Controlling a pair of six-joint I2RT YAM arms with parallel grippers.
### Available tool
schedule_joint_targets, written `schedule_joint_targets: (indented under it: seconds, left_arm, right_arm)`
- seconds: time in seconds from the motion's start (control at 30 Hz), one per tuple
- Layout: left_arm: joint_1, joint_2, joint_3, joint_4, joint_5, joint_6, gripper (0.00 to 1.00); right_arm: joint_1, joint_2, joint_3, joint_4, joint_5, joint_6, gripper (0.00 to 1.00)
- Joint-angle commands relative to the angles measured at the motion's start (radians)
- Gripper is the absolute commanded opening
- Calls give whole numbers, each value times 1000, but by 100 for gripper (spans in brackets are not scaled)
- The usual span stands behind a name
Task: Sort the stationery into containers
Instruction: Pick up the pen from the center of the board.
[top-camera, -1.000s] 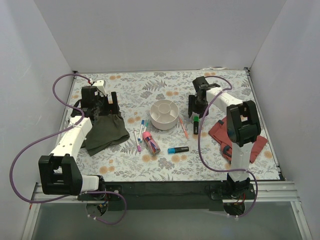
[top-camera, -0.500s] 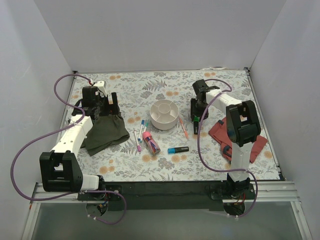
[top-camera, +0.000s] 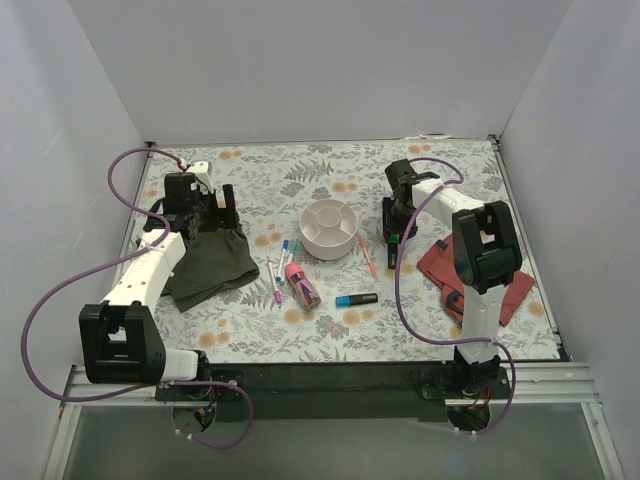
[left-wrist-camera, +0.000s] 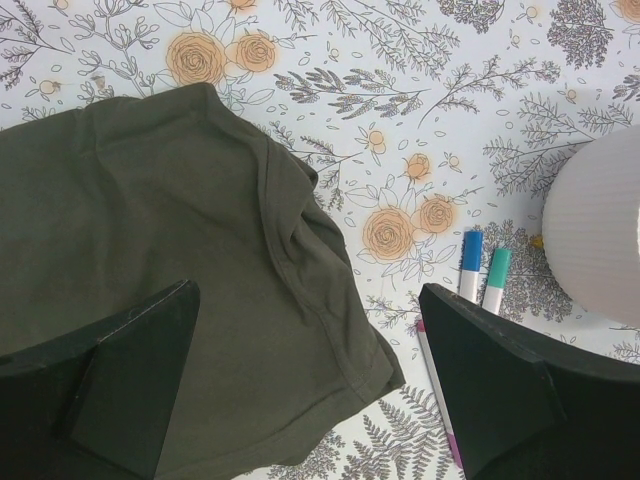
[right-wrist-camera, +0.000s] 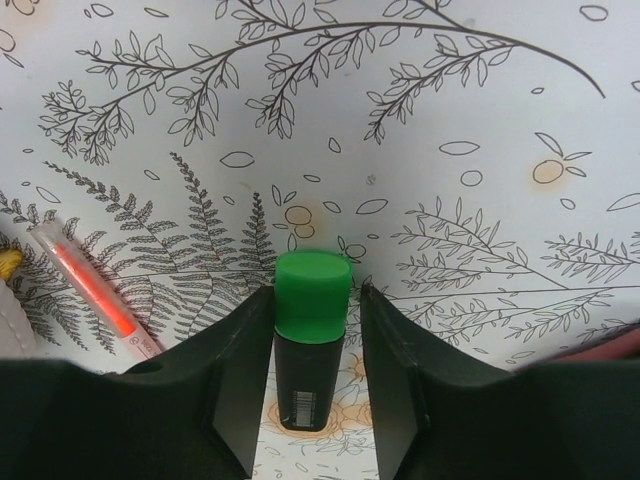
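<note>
The green-ended black highlighter (right-wrist-camera: 311, 340) lies on the floral table between the fingers of my right gripper (right-wrist-camera: 316, 295). The jaws stand narrowly open around it, with a thin gap at the right finger. In the top view this gripper (top-camera: 393, 232) is just right of the divided off-white bowl (top-camera: 330, 230). The orange-pink pen (right-wrist-camera: 95, 290) lies to its left. The blue-ended highlighter (top-camera: 357, 299), the pink tube (top-camera: 301, 284) and thin white pens (top-camera: 275, 280) lie in front of the bowl. My left gripper (left-wrist-camera: 308, 300) is open and empty over the olive cloth (left-wrist-camera: 150, 230).
A red cloth (top-camera: 480, 275) lies at the right beside the right arm. The olive cloth (top-camera: 210, 262) covers the left side of the table. Blue-capped (left-wrist-camera: 470, 265) and teal-capped (left-wrist-camera: 496, 278) pens lie next to the bowl's wall (left-wrist-camera: 595, 240). White walls enclose the table.
My right gripper has come down around the green highlighter, which showed beside it a second ago. The left arm has barely moved.
</note>
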Motion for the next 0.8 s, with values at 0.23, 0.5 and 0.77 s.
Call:
schedule_joint_targets:
  seconds: [0.23,0.5,0.77]
  left_arm:
    - [23,-48,2,20,40,-29,94]
    - [24,-100,-14,42,82,-1,91]
    - [35,-69,5,49,112,0,90]
  right_arm:
    - [-5,-46,94,48,-17,-115,1]
    - [8,-262,208,225,-138,-247,1]
    - [152,-481,-116,801,-111,-330,1]
